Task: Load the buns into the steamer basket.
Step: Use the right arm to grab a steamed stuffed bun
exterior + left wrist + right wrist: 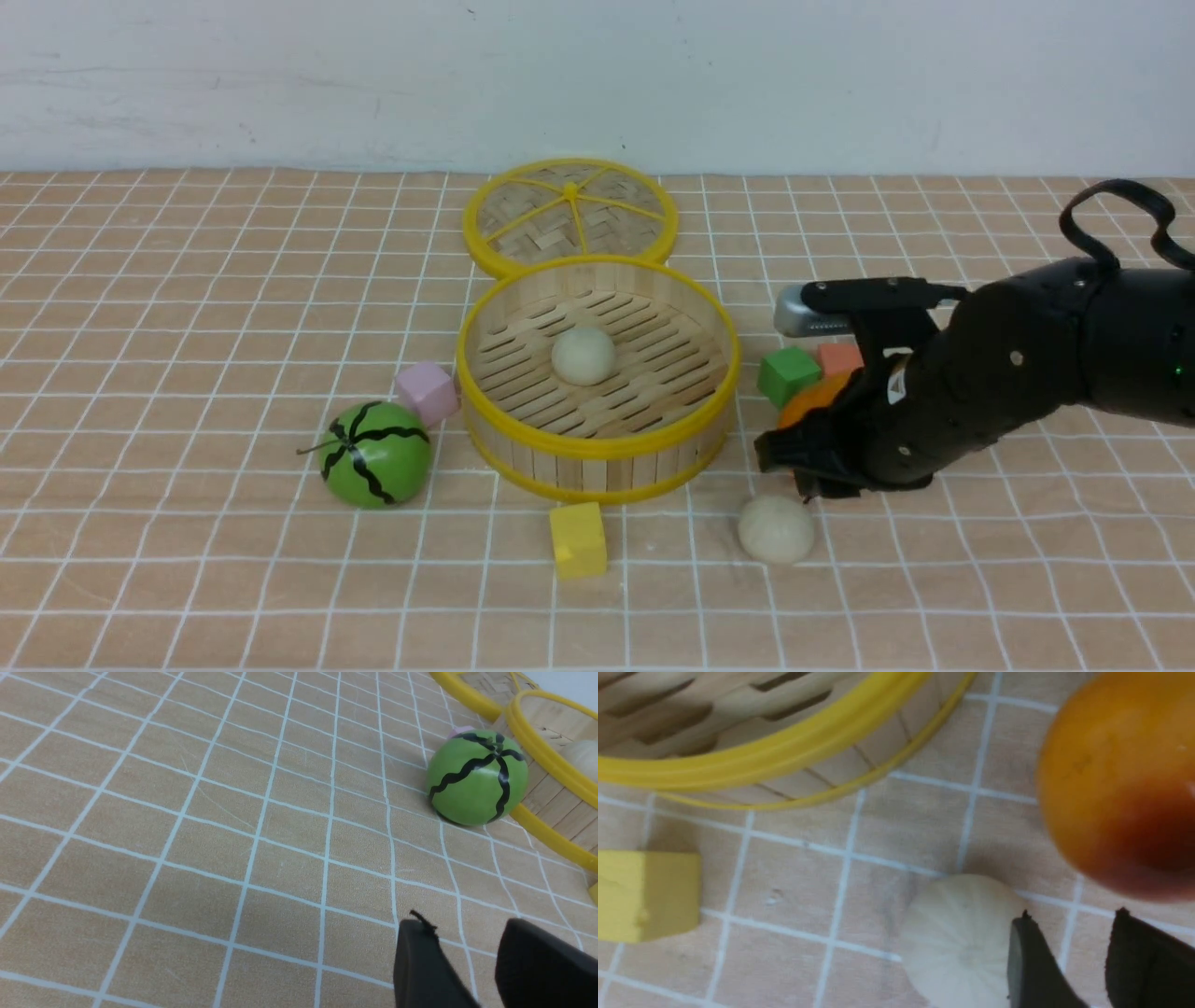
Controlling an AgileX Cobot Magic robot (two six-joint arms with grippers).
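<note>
two buns show: one (583, 355) lies mid-floor in the steamer basket (597, 459), the other (776, 529) sits on the cloth at the basket's 5 o'clock, at the yellow block's (578, 539) 3 o'clock. a third i cannot find. the right gripper (805, 481) hangs low at the loose bun's 1 o'clock, jaws partly apart, gripping nothing. the bun lies beside one finger, not between them, likely because the gripper is still on its way to it. the left gripper (462, 933), narrowly parted, holds nothing.

No words or numbers to read anywhere here. A small pale mark on the black right robot arm (896, 387) might be a logo, but it's too blurred.
</note>
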